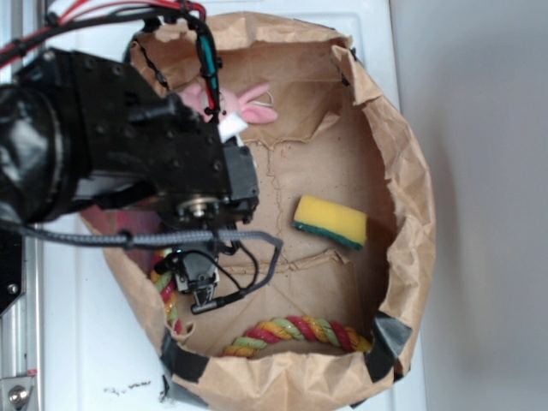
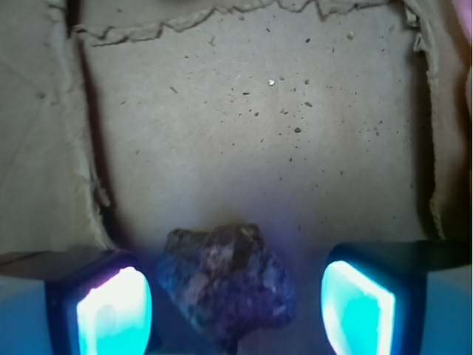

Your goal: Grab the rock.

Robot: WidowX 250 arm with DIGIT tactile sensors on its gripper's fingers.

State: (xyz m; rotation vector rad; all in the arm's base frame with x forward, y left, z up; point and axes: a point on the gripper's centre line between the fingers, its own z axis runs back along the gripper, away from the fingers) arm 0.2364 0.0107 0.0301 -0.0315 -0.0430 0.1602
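- Wrist view: the rock [image 2: 225, 285] lay on the brown paper floor between the two glowing cyan pads [image 2: 114, 310], with a gap on each side — neither pad touching it.
- Gripper [image 2: 229, 307] stood released, jaws spread wide either side of the stone.
- Exterior view: gripper [image 1: 199, 287] hung low inside the paper bag [image 1: 411, 197], toward the bag's near-left side; the rock itself was hidden under the arm there.
- Braided rope [image 1: 295, 332] ran along the bag's near edge; yellow sponge [image 1: 330, 221] sat well apart toward the right; pink plush toy [image 1: 248, 104] at the far edge.
- Judged step: positioned for the grasp, closing not yet done.
- Next move — likely a slight descent, then clench; the lumpy faces could let it slip or roll.
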